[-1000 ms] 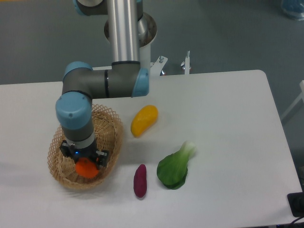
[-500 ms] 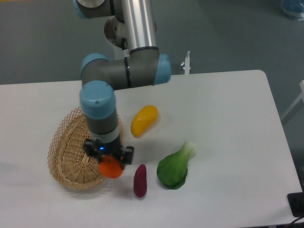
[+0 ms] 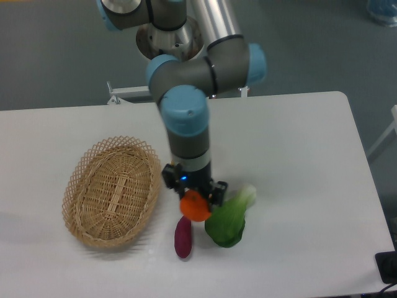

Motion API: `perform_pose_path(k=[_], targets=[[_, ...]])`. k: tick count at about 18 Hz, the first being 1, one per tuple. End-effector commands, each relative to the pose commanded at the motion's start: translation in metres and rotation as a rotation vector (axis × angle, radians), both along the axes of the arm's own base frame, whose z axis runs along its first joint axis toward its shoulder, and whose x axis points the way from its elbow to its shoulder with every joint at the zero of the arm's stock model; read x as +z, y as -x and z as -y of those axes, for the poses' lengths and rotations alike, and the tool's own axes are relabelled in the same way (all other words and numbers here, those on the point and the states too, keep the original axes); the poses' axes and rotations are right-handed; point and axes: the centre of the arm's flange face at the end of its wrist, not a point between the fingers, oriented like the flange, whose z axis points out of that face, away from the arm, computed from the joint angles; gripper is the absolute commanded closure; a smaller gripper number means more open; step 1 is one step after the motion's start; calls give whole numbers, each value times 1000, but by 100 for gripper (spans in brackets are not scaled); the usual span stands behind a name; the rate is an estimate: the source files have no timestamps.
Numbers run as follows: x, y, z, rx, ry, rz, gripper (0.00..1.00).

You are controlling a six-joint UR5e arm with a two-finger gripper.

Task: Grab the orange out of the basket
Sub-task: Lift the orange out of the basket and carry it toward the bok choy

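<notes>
The end effector (image 3: 196, 200) is clamped on the orange (image 3: 195, 207), which hangs between its jaws clear of the bench (image 3: 298, 143). A second ago the fruit was held low inside the basket (image 3: 113, 190); half a second ago it was crossing the basket's rim on the side facing the other produce; now it is well outside, with the basket off to one side of the end effector and holding nothing visible.

The orange sits directly above the gap between two items lying on the bench: the purple sweet potato (image 3: 183, 236), just below and to the basket side of the end effector, and the green leafy vegetable (image 3: 228, 220), just beside it on the far side. The yellow fruit seen earlier is hidden behind the arm.

Judgement: the pick from the basket is effectively accomplished. The grip appears secure, since the fruit has kept its seat in the jaws throughout the transfer.
</notes>
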Motion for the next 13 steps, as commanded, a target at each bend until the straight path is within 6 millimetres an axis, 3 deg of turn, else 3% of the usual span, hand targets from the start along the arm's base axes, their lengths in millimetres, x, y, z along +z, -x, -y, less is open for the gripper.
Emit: perform_pose_path(k=[7, 13], targets=[[0, 35, 6, -84, 48, -44, 57], [3, 63, 31, -89, 52, -44, 57]])
